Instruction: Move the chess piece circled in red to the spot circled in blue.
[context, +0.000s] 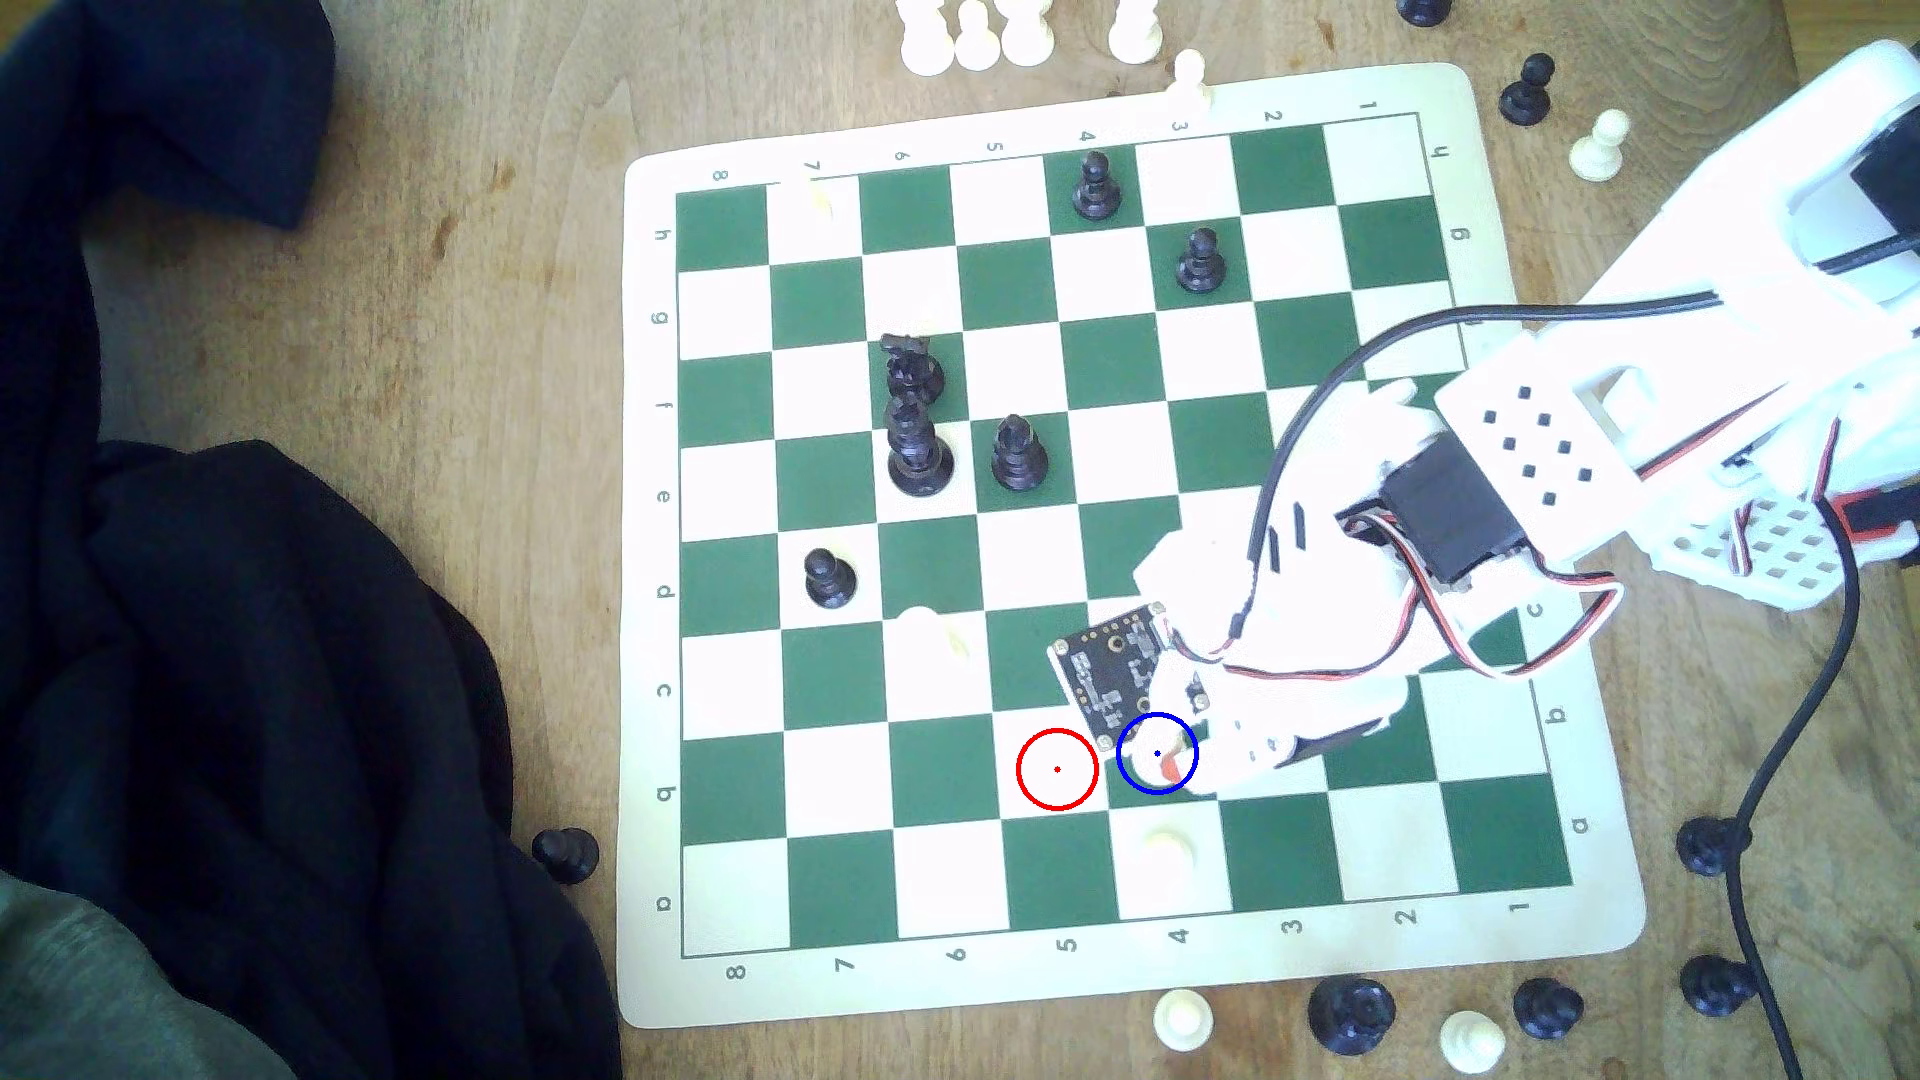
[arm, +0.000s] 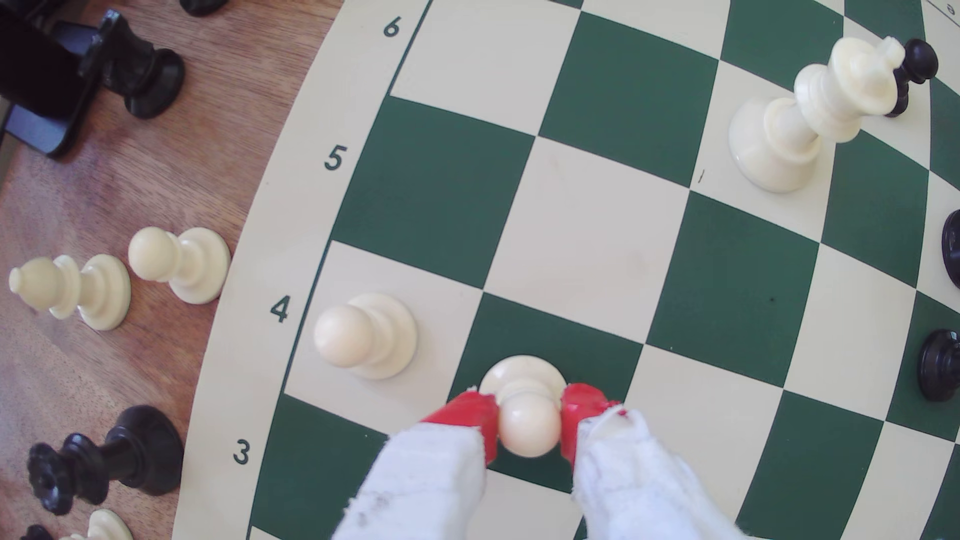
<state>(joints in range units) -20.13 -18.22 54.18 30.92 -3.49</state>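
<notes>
The arm is reaching in from the exterior view's right, low over the near rows of the chessboard (context: 1579, 727), with its gripper (arm: 529, 423) sitting over the dark green spot (context: 1132, 794) marked by the blue ring. In the wrist view the jaws are pinching the chess piece (arm: 527, 415): the two red fingertips (arm: 475, 415) are pressing against either side of its round cream head, while its round base is resting on the green square underneath. In the exterior view the piece is mostly washed out by glare under the white jaws, so only a pale patch and a bit of red are showing inside the blue ring.

The white square ringed in red (context: 1057, 770) is lying just beside the spot, toward the exterior view's left, and nothing is standing on it. Another white pawn (arm: 363, 335) is standing on the board-edge square next to the number 4, just beside the held piece. A taller white piece with a broad base (arm: 784, 130) is standing further up the board, with a black pawn (arm: 917, 65) right behind it. Several black pieces are standing in the middle of the board, among them a black bishop (context: 1018, 454). Spare white and black pieces are scattered on the wooden tabletop (context: 416, 312) around the board, and a dark cloth (context: 208, 623) is lying heaped at the exterior view's left.
</notes>
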